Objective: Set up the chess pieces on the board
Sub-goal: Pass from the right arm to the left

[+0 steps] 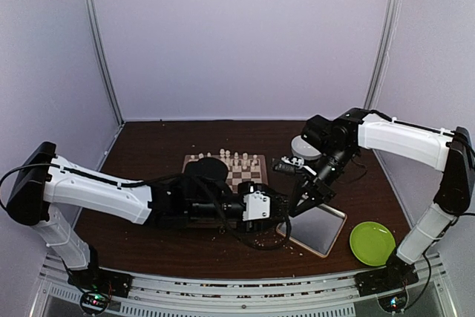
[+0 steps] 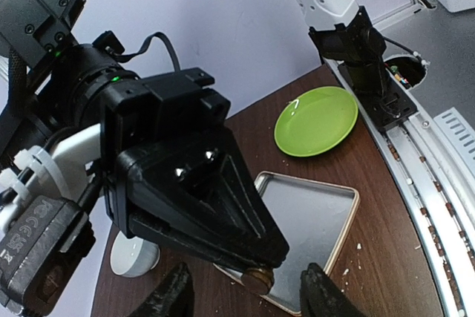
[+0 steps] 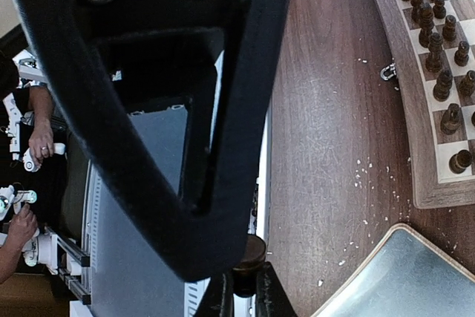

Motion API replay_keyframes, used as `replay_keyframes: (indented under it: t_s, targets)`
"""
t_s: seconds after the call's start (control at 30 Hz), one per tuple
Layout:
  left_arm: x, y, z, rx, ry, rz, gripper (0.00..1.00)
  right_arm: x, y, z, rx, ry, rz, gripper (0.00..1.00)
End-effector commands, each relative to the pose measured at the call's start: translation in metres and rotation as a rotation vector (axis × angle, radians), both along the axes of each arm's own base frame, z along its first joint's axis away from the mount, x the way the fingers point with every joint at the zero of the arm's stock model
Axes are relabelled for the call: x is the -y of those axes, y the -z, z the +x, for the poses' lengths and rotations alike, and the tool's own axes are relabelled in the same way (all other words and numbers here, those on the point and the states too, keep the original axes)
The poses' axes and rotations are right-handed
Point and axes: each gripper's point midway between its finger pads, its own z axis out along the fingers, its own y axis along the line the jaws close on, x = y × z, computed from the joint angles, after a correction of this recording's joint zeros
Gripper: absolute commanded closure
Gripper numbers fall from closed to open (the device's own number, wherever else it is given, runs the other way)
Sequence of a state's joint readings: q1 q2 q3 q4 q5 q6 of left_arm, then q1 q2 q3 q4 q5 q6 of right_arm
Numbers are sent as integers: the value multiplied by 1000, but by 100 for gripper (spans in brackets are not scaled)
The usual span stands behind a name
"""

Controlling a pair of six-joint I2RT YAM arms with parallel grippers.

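My right gripper (image 3: 247, 281) is shut on a dark brown chess piece (image 3: 250, 252), held above the table beside the metal tray's corner. In the left wrist view the piece's round base (image 2: 258, 278) shows under the right gripper's tip (image 2: 269, 259). My left gripper (image 2: 249, 298) is open, its fingertips (image 2: 172, 295) standing on either side of that piece without touching it. The two grippers meet right of the board (image 1: 194, 161), left gripper (image 1: 279, 222) and right gripper (image 1: 292, 211). Cream pieces (image 1: 236, 158) line the board's far side. Several dark pieces (image 3: 434, 50) stand along the near edge.
A shiny metal tray (image 1: 326, 231) (image 2: 319, 213) lies just right of the grippers. A green plate (image 1: 372, 243) (image 2: 317, 120) sits farther right near the right arm's base. A white round bowl (image 1: 303, 146) stands behind the right gripper. Pale crumbs (image 3: 360, 172) dot the table.
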State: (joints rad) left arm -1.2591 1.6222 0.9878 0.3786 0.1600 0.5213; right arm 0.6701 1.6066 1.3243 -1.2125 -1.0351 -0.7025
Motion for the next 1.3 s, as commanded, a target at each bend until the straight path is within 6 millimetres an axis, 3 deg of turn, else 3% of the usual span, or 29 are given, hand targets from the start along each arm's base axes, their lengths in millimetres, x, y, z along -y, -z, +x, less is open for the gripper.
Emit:
replay_keyframes:
  t_s: [0.0,0.73,1.17,1.27]
  targets:
    - [6,-6,2,44,5,-1,51,-5,-9,-4,-29,-21,31,99]
    - [14,1,9,39,-18,15,70,-12,-11,-2,-77,-22,50,99]
    - [9,3,20,23,-99,5,88,-12,-19,-4,-80,-19,68,99]
    - [6,0,23,5,-123,-13,89,-10,-22,-4,-64,-17,69,94]
